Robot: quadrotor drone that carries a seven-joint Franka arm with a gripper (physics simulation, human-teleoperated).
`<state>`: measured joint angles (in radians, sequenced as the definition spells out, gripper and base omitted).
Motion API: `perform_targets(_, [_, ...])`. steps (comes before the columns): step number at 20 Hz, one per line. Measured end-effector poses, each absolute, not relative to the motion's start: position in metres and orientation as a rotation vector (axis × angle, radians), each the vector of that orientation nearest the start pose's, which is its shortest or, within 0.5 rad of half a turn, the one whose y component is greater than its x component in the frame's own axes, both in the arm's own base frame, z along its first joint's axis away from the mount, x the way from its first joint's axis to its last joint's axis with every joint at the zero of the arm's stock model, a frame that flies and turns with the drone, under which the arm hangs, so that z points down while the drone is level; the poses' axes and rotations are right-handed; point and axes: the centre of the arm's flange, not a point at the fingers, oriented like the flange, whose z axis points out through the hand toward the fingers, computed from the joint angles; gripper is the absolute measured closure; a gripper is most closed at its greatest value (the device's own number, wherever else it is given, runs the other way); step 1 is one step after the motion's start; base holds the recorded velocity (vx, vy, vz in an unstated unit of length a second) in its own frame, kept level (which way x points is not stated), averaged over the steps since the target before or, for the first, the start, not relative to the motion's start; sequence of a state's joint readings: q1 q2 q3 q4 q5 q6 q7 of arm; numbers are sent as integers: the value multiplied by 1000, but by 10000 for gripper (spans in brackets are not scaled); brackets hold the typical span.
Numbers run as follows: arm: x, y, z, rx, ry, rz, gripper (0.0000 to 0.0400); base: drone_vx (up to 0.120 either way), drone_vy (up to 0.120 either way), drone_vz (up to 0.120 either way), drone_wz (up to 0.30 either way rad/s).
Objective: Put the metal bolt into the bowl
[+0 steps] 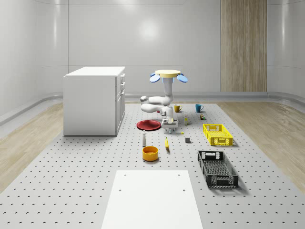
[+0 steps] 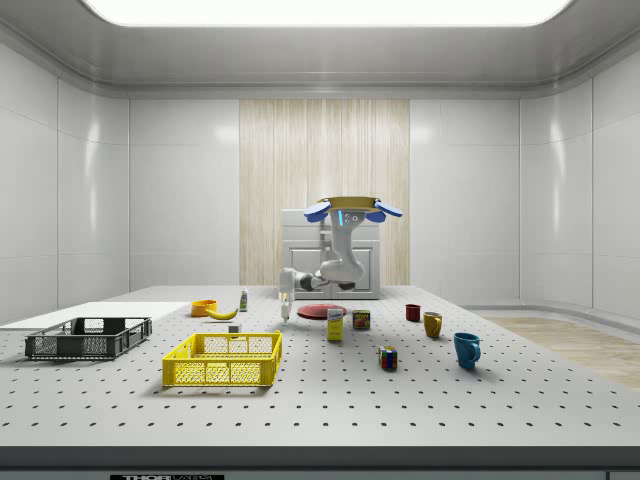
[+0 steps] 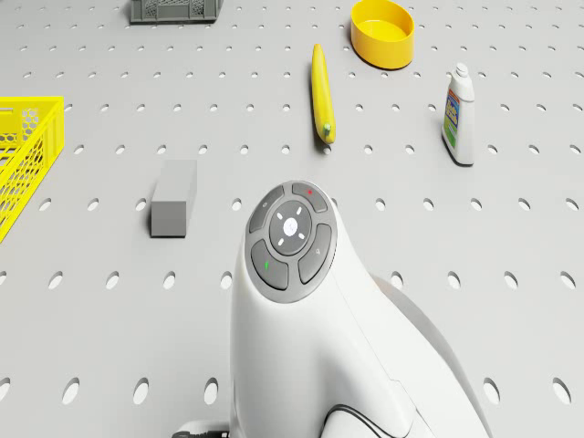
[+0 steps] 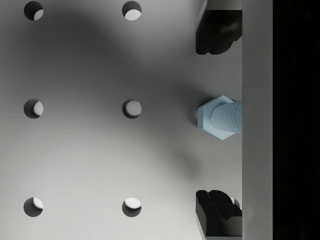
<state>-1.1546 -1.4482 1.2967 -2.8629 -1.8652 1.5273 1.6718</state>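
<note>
I had the drone (image 1: 167, 75) hovering over the bench (image 1: 86, 181), tool (image 4: 218, 120) low with fingers (image 4: 217, 35) spread wide astride the metal bolt (image 4: 220, 117), not yet gripping. The bolt stood on its hex head, well apart from the orange bowl (image 1: 150, 152). Risk as I judged it: a fingertip could topple the bolt during closing and send it rolling.

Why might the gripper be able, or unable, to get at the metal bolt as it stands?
Probably able: in the wrist view the metal bolt lies on the table between the open fingertips, with nothing over it.
</note>
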Motion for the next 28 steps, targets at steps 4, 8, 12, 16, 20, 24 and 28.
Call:
perform_targets(4, [307,0,509,1,-2,785,0,0,0,0,0])
perform_targets(8, [307,0,503,1,-2,785,0,0,0,0,0])
perform_targets(12, [310,0,501,1,-2,785,0,0,0,0,0])
perform_targets(16, [313,0,499,1,-2,785,0,0,0,0,0])
perform_targets(20, [314,0,499,1,-2,785,169,0,0,0,0])
perform_targets(24, [314,0,499,1,-2,785,252,0,0,0,0])
perform_targets(28, [315,0,499,1,-2,785,282,0,0,0,0])
